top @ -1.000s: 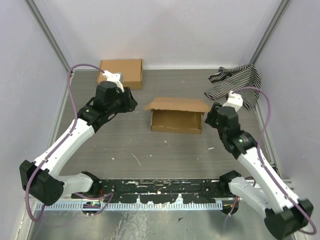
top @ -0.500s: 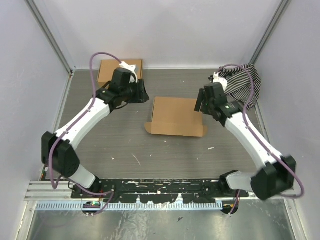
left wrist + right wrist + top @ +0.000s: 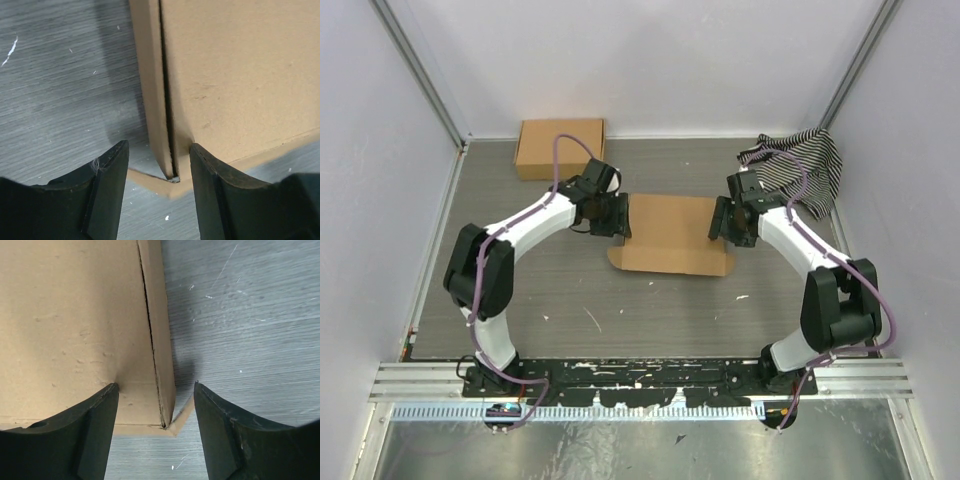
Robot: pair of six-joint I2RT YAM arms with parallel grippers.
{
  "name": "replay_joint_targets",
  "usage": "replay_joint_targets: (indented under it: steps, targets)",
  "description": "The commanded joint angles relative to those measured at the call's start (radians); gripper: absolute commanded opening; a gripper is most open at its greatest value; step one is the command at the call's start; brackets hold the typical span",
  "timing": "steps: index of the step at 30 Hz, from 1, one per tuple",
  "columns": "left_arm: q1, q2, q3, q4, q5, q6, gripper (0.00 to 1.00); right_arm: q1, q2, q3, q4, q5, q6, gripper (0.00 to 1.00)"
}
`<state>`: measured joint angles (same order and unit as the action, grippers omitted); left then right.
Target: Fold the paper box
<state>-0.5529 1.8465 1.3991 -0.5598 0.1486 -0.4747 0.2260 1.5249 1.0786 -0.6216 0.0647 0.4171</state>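
Note:
The paper box (image 3: 670,232) lies in the middle of the table with its lid down, a front flap sticking out at the near edge. My left gripper (image 3: 617,217) is open and straddles the box's left side wall (image 3: 155,90), one finger (image 3: 107,185) outside above the table, the other (image 3: 215,180) over the lid. My right gripper (image 3: 723,222) is open and straddles the box's right side wall (image 3: 161,335), one finger (image 3: 97,425) over the lid, the other (image 3: 220,425) outside. The lid sits slightly apart from each wall along a dark seam.
A smaller compact brown box (image 3: 560,147) stands at the back left. A black-and-white striped cloth (image 3: 800,160) lies at the back right. White walls and metal posts enclose the table.
The box's lid has come down shut from standing open. Both arms reached forward and lowered onto the box's left and right ends.

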Motion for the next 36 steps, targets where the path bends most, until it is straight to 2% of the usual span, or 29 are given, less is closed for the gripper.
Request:
replay_joint_targets:
  steps: [1, 9, 17, 21, 26, 28, 31, 34, 36]
  targets:
    - [0.000, 0.053, 0.022, -0.020, 0.012, 0.005, 0.59, -0.020, 0.053, -0.019, 0.075, -0.079, -0.025, 0.67]
    - [0.002, 0.168, 0.158, -0.016, 0.040, 0.027, 0.58, -0.029, 0.180, 0.076, 0.122, -0.121, -0.064, 0.64]
    - [0.025, 0.337, 0.420, -0.087, 0.080, 0.044, 0.58, -0.031, 0.344, 0.271, 0.098, -0.166, -0.055, 0.59]
    - [0.056, 0.395, 0.551, -0.111, 0.091, 0.044, 0.59, -0.032, 0.371, 0.334, 0.089, -0.146, -0.034, 0.60]
    - [0.122, 0.403, 0.658, -0.171, 0.070, 0.048, 0.65, -0.036, 0.346, 0.402, 0.049, -0.090, -0.021, 0.65]
    - [0.152, 0.381, 0.666, -0.197, 0.072, 0.056, 0.68, -0.044, 0.314, 0.421, 0.038, -0.063, -0.018, 0.74]
    - [0.196, 0.303, 0.623, -0.220, 0.109, 0.075, 0.72, -0.065, 0.246, 0.451, 0.018, -0.061, -0.003, 0.80]
    - [0.223, 0.187, 0.491, -0.205, 0.100, 0.080, 0.74, -0.083, 0.195, 0.468, -0.055, -0.064, -0.021, 0.82]
    - [0.228, 0.103, 0.365, -0.161, 0.087, 0.080, 0.75, -0.082, 0.143, 0.380, -0.053, -0.072, -0.058, 0.81]
